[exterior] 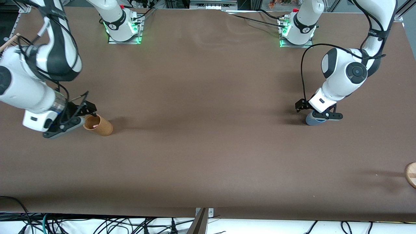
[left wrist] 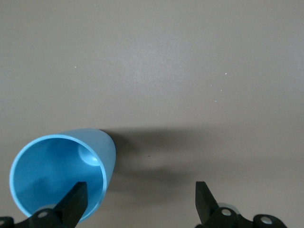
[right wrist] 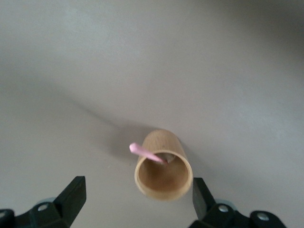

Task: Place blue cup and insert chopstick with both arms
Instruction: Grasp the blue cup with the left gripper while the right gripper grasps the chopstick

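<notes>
My left gripper (exterior: 320,114), jaws apart, straddles the rim of the blue cup (left wrist: 61,178) at the left arm's end. My right gripper (exterior: 76,118), jaws apart, hovers over the tan cup (right wrist: 164,166) holding the chopstick (right wrist: 147,154). Neither is grasped; placement and insertion remain.

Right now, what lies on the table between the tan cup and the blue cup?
Nothing: the front view shows only bare brown table between the tan cup and the blue cup.
</notes>
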